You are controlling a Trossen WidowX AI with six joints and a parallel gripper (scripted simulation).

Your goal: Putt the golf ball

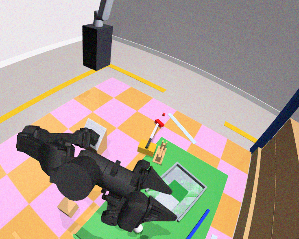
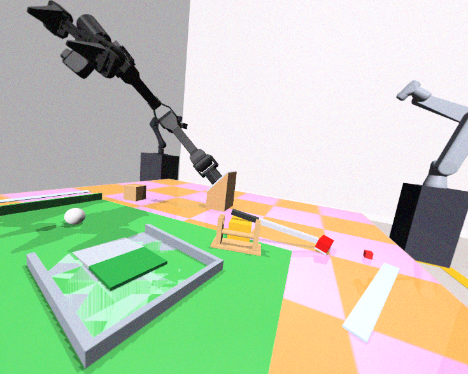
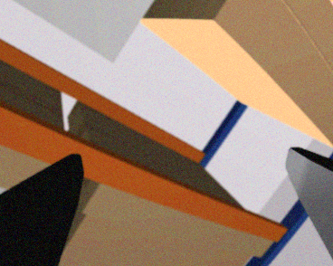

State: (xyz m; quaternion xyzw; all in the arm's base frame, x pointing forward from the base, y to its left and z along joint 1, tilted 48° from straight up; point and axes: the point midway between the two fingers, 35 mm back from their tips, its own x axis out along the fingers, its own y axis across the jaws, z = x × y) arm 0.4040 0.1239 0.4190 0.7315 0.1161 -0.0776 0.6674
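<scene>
The red putter [image 1: 153, 132] [image 2: 288, 228] lies with its red head on the checkered floor and its black handle over a yellow block [image 1: 150, 152] [image 2: 239, 230], beside a small wooden stand [image 1: 158, 157] [image 2: 242, 246]. The white golf ball [image 1: 138, 228] [image 2: 74, 215] sits on the green mat, partly behind the arm in the top view. The white ramp [image 1: 166, 201] [image 2: 104, 251] leads to the raised green [image 1: 178, 190] [image 2: 128, 266]. My gripper [image 1: 174, 205] [image 2: 48, 25] [image 3: 187, 160] is open and empty, high above the mat and away from the putter.
Grey walls [image 1: 192, 203] [image 2: 153, 311] border the green. A wooden cube [image 1: 67, 207] [image 2: 134, 192] stands across the mat, near the arm's wedge base [image 2: 228, 193]. A white strip [image 1: 181, 128] [image 2: 373, 301] and small red cube [image 1: 163, 114] [image 2: 367, 254] lie past the putter head. A blue bar [image 1: 198, 223] lies on the mat.
</scene>
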